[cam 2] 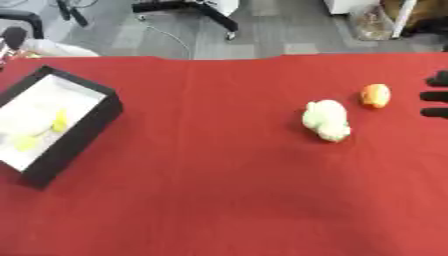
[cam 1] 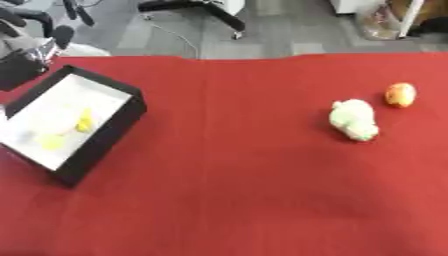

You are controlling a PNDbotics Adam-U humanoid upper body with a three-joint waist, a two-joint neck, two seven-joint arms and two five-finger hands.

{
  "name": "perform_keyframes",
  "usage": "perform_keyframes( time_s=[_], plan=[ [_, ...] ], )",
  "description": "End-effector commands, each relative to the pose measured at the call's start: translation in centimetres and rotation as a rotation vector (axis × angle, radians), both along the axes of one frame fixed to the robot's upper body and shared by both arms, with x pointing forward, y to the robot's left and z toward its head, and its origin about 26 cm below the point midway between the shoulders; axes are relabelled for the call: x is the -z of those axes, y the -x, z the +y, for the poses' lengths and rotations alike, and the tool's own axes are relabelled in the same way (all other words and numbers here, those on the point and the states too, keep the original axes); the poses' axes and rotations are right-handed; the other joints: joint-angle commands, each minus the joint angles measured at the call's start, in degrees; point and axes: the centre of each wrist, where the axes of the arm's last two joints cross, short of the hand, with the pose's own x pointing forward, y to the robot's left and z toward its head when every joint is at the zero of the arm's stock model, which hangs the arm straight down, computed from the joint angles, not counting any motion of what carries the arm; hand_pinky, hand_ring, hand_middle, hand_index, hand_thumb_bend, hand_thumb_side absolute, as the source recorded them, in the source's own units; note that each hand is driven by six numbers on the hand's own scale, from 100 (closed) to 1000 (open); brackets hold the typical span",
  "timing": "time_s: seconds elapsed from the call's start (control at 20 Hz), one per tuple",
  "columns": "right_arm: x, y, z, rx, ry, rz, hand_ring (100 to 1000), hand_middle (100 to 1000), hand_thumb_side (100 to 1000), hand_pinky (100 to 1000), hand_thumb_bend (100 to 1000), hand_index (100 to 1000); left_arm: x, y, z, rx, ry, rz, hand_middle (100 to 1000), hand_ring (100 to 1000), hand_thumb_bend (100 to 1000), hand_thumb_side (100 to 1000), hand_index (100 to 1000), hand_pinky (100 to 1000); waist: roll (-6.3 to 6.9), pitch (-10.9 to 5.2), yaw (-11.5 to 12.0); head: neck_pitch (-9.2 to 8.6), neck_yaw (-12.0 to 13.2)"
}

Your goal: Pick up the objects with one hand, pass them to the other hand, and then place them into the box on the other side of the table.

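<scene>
Near the left edge of the red surface (cam 1: 227, 165): black-walled box (cam 1: 105, 137) with white floor, set askew, one corner toward the far edge. Inside the box: small yellow piece (cam 1: 85, 121) toward the middle of the floor, second paler yellow piece (cam 1: 51, 142) closer to the near wall, faint bluish spot (cam 1: 24, 136) beside it; shapes not resolvable. Nothing visible against the outside of the box walls.

Toward the right edge of the surface: pale green-and-white soft object (cam 1: 353, 120), lying on the cloth. Just beyond it, toward the far right corner: small orange-and-yellow rounded object (cam 1: 401, 94), near the green one but apart from it. Both well apart from the box, with bare red cloth between.

At the right edge, right eye view only: right hand (cam 2: 435, 95), seen as dark fingertips entering level with the orange object. Fingers spread and extended, released, holding nothing, touching neither object. Gap of cloth between fingertips and orange object.

At the far left corner, left eye view: black and silver robot parts beyond the box; left hand (cam 1: 22, 60) not clearly separable, finger state cannot be told. Right eye view shows only a sliver of this.
</scene>
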Motion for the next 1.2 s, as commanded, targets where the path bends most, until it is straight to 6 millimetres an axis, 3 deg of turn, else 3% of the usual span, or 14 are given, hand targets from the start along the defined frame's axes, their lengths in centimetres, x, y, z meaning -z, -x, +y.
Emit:
perform_keyframes(
  time_s=[0.05, 0.25, 0.5, 0.85, 1.2],
  plan=[
    [-1.0, -0.4, -1.1, 0.011, 0.184, -0.059, 855, 856, 562, 783, 100, 861, -1.5, 0.7, -2.6, 0.166, 0.106, -0.08, 621, 518, 636, 664, 807, 472, 0.1, -0.93, 0.3, -0.13, -1.7],
    [-0.2, -1.5, -2.1, -0.038, 0.328, -0.044, 888, 894, 561, 797, 100, 880, -1.5, 1.0, -5.1, 0.285, 0.207, -0.093, 616, 516, 623, 656, 804, 470, 0.19, -0.75, 1.1, -0.13, -3.3],
    [0.9, -3.2, -3.7, -0.057, 0.457, 0.018, 910, 921, 563, 811, 100, 897, -0.8, 1.3, -6.6, 0.347, 0.257, -0.073, 610, 510, 618, 657, 803, 466, 0.64, -0.55, 2.6, -0.13, -5.7],
    [2.1, -4.7, -5.4, -0.043, 0.536, 0.092, 907, 920, 580, 812, 100, 902, -0.6, 1.6, -7.2, 0.378, 0.26, -0.06, 607, 508, 614, 662, 804, 464, 1.29, -0.4, 4.1, -0.13, -7.2],
    [2.7, -5.6, -5.6, -0.04, 0.584, 0.137, 912, 928, 571, 820, 146, 916, -0.1, 1.5, -7.5, 0.385, 0.264, -0.039, 606, 505, 617, 665, 805, 461, 1.68, -0.42, 4.6, -0.13, -8.1]
  ],
)
